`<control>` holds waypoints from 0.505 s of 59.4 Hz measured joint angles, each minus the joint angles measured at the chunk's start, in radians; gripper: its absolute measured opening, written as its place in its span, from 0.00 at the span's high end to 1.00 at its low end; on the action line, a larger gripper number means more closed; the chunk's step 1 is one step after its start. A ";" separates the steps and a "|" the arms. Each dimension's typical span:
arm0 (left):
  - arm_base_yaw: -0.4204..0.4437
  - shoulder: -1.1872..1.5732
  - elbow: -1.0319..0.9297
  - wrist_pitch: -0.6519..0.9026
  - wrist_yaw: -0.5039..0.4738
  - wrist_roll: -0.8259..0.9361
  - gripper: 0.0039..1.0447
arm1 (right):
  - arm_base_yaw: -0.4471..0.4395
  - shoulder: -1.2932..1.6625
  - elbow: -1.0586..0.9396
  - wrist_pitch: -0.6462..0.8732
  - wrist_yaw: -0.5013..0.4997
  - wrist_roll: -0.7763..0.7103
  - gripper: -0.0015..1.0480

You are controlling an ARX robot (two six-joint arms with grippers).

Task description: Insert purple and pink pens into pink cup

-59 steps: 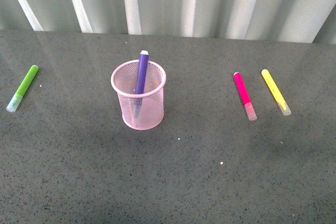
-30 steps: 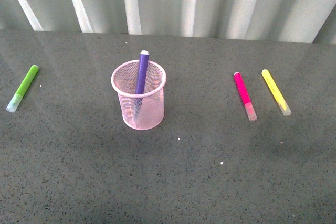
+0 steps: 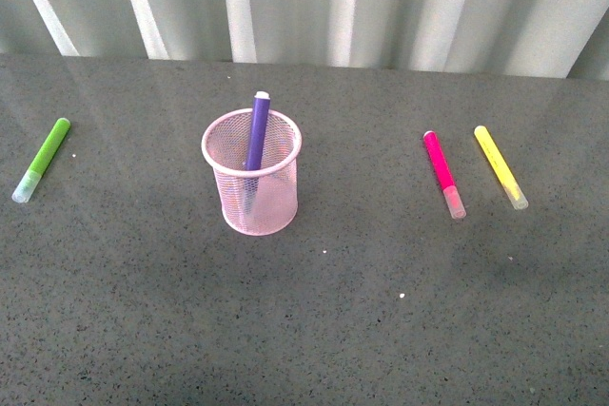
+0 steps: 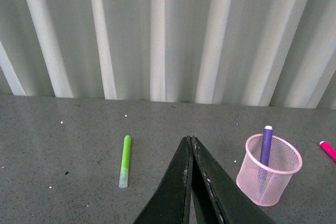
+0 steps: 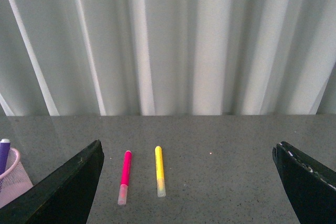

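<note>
The pink cup [image 3: 252,187] stands left of the table's middle with the purple pen [image 3: 256,130] upright inside it, its end poking above the rim. The pink pen [image 3: 442,171] lies flat on the table to the right, clear cap toward the front. Neither arm shows in the front view. In the left wrist view my left gripper [image 4: 190,139] is shut and empty, hanging back from the cup [image 4: 269,170] and purple pen [image 4: 266,145]. In the right wrist view my right gripper [image 5: 189,148] is wide open, well short of the pink pen [image 5: 125,176].
A yellow marker [image 3: 500,166] lies just right of the pink pen, almost parallel to it. A lime green marker [image 3: 42,159] lies at the far left. A white corrugated wall [image 3: 304,7] closes off the back of the grey speckled table [image 3: 333,330].
</note>
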 joint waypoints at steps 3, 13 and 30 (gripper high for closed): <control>0.000 0.000 0.000 0.000 0.000 -0.001 0.96 | 0.000 0.000 0.000 0.000 0.000 0.000 0.07; 0.000 0.000 0.000 0.000 0.000 0.000 0.70 | 0.000 0.000 0.000 0.000 0.000 0.000 0.07; 0.000 0.000 0.000 0.000 0.000 0.001 0.05 | 0.005 0.010 0.005 -0.016 0.024 0.007 0.07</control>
